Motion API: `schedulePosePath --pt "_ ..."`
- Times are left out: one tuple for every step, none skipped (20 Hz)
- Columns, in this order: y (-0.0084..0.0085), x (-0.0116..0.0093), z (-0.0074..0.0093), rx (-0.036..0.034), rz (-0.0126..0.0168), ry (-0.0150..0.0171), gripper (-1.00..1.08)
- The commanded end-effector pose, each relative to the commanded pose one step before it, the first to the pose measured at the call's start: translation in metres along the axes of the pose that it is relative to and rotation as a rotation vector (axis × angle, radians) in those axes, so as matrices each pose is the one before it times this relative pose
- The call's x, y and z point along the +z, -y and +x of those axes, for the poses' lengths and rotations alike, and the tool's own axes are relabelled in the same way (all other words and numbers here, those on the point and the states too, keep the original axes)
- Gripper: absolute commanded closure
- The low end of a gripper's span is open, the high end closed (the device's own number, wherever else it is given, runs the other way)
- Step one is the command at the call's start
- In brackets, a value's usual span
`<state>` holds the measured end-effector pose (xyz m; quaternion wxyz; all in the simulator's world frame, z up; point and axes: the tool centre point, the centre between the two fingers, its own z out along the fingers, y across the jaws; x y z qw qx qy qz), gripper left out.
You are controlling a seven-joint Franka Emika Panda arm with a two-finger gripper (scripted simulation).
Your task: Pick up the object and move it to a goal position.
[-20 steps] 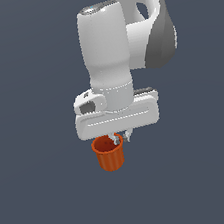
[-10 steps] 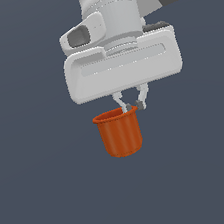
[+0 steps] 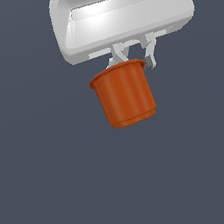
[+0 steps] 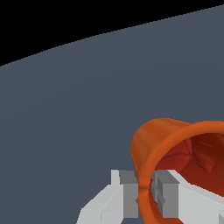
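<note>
Orange-red cup [image 3: 124, 94] tilted, rim pinched by white claw [image 3: 134, 54], hanging clear

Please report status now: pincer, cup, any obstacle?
Pincer shut on cup rim, one finger inside. Orange cup held in the air, tilted. No obstacle visible.

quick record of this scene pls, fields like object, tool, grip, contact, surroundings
object: orange-red cup, tapered, flared rim, stepped base
tool: white tool, shut on the cup's rim
grip: one finger inside the rim, the other outside, pinching the wall
orientation: cup hangs tilted, rim up toward the tool
contact: cup touches only the fingers, held off the surface
surroundings: plain grey-blue surface, nothing else in view
</note>
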<state>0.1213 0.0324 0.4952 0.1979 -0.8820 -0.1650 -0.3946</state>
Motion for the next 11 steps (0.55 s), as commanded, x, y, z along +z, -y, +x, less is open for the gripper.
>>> schedulePosePath --pt "0.00294 -0.01053 0.00699 -0.00512 0.00783 -0.02635 1.08" --pt "0.00072 -0.00308 0.00190 -0.00112 0.00249 -0.00750 1.08" --pt "0.00062 -0.00274 0.00168 -0.00096 0.00223 -0.00663 1.08" --pt "0.00052 -0.00238 0.00145 -0.00079 0.00196 -0.00574 1.08" --pt "0.00044 -0.00209 0.00124 -0.00063 0.00172 -0.00493 1.08" --pt "0.00033 -0.00172 0.00101 -0.00046 0.00145 -0.00404 1.08" --pt "0.00025 -0.00144 0.00081 -0.00031 0.00121 -0.00326 1.08" --pt "0.00016 -0.00108 0.00060 -0.00017 0.00093 -0.00240 1.08" --pt "0.00010 -0.00080 0.00041 -0.00007 0.00069 -0.00169 1.08" --pt "0.00005 -0.00050 0.00024 -0.00001 0.00043 -0.00100 1.08" --pt "-0.00001 0.00008 0.00001 0.00000 0.00000 0.00000 1.08"
